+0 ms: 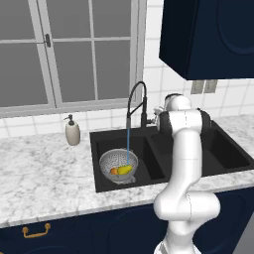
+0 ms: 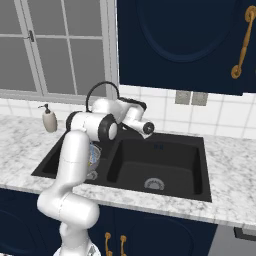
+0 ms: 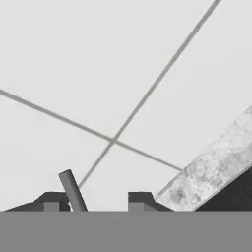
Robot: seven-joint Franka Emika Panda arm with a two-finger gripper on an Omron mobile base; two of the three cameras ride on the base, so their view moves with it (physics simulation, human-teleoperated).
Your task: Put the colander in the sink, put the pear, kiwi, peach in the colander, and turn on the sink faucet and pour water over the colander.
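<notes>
Water (image 1: 128,144) runs as a thin blue stream from the sink faucet (image 1: 137,101) straight down into the colander (image 1: 118,166), which sits in the left basin of the sink (image 1: 223,154). Inside the colander lie a yellow-green pear (image 1: 125,169) and, touching it on the left, an orange peach (image 1: 114,171); the kiwi I cannot make out. The end effector (image 3: 96,203) is at the back of the sink near the tiled wall, and in the hand view a thin grey rod, probably the faucet lever (image 3: 72,190), stands beside its left finger. Its jaws are partly apart; whether they press the lever I cannot tell. The risk I judge now is that a careless retreat knocks the lever and stops the water, or swings the spout off the colander.
</notes>
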